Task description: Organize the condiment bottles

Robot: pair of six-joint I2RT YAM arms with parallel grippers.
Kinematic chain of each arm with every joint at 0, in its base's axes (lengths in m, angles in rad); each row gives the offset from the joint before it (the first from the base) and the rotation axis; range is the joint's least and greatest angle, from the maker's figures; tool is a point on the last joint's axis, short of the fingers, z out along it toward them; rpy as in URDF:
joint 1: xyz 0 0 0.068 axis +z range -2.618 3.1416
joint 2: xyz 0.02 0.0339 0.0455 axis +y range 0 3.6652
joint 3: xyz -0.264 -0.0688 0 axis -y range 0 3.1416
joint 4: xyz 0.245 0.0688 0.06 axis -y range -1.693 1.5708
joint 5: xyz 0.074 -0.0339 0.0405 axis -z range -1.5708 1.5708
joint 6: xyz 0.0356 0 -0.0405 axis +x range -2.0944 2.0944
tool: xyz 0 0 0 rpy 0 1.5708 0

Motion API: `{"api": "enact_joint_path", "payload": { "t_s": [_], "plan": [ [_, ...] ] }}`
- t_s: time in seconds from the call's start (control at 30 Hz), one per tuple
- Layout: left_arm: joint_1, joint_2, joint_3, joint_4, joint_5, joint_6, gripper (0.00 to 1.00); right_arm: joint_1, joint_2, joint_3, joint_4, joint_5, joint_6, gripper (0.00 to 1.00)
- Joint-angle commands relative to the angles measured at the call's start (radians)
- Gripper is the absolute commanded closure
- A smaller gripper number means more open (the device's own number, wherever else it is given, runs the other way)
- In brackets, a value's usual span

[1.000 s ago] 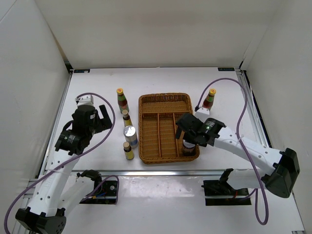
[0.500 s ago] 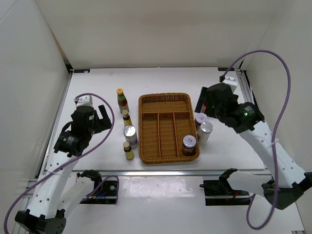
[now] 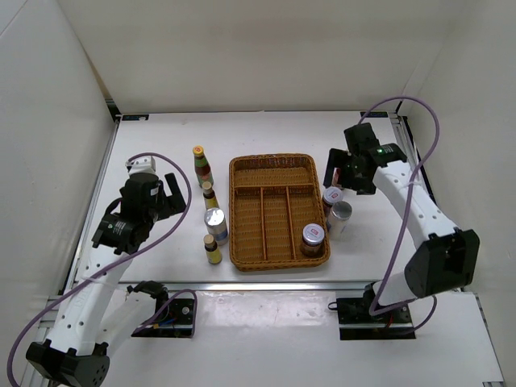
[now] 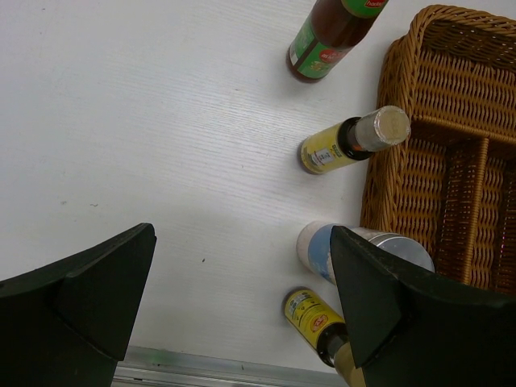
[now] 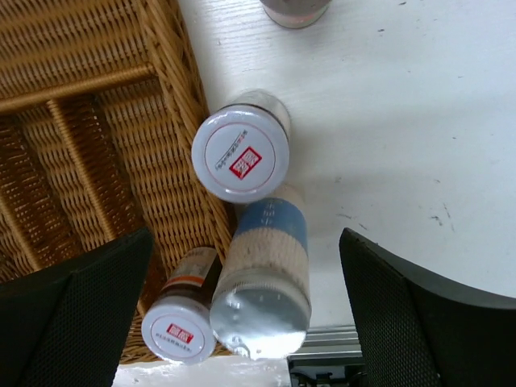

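Note:
Left of the wicker tray (image 3: 274, 165) stand a red-green sauce bottle (image 3: 201, 165), a small brown bottle (image 3: 209, 194), a silver-lidded jar (image 3: 214, 224) and another small brown bottle (image 3: 212, 248). My left gripper (image 3: 168, 192) hovers open to their left, holding nothing; its wrist view shows the sauce bottle (image 4: 330, 36), both brown bottles (image 4: 351, 141) (image 4: 322, 322) and the jar (image 4: 363, 250). One jar (image 3: 313, 239) stands in the tray's right compartment. My right gripper (image 3: 340, 173) hangs open above two jars (image 5: 240, 153) (image 5: 266, 282) right of the tray.
The tray's other compartments (image 5: 81, 161) show only wicker. A bottle base (image 5: 294, 10) sits at the top edge of the right wrist view. White walls enclose the table on three sides, and the table's metal front edge (image 4: 201, 367) lies close to the left-hand bottles.
My right gripper left a jar in the tray's front right compartment, lifted away, and swung back and right to hover over the two jars beside the tray. The left arm stayed put.

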Motion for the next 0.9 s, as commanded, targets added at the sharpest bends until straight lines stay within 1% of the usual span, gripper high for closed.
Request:
{"api": "enact_joint_path", "payload": {
  "t_s": [0.0,0.1,0.37,0.47,0.5,0.63,0.73,0.87],
  "plan": [
    [-0.004,-0.008,0.017,-0.002,0.0,0.001,0.0,-0.043,0.065,-0.006,0.069,-0.106,-0.038,0.0],
    [-0.004,-0.008,0.017,-0.002,0.0,0.001,0.0,-0.052,0.115,-0.032,0.101,-0.14,-0.038,0.03],
    [-0.004,-0.008,0.017,-0.002,0.0,0.001,0.0,-0.052,0.22,-0.052,0.164,-0.172,-0.029,0.03],
    [-0.004,-0.008,0.017,-0.002,0.0,0.001,0.0,-0.061,0.234,-0.075,0.186,-0.181,-0.029,0.07],
    [-0.004,-0.008,0.017,-0.002,0.0,0.001,0.0,-0.061,0.234,-0.084,0.201,-0.172,-0.029,0.12],
    [-0.004,-0.008,0.017,-0.002,0.0,0.001,0.0,-0.089,0.234,-0.112,0.224,-0.172,-0.029,0.23],
    [-0.004,-0.008,0.017,-0.002,0.0,0.001,0.0,-0.089,0.234,-0.13,0.233,-0.172,-0.038,0.29],
    [-0.004,0.003,0.017,-0.002,0.0,0.001,0.0,-0.089,0.252,-0.13,0.233,-0.181,-0.047,0.29]
  ]
}}
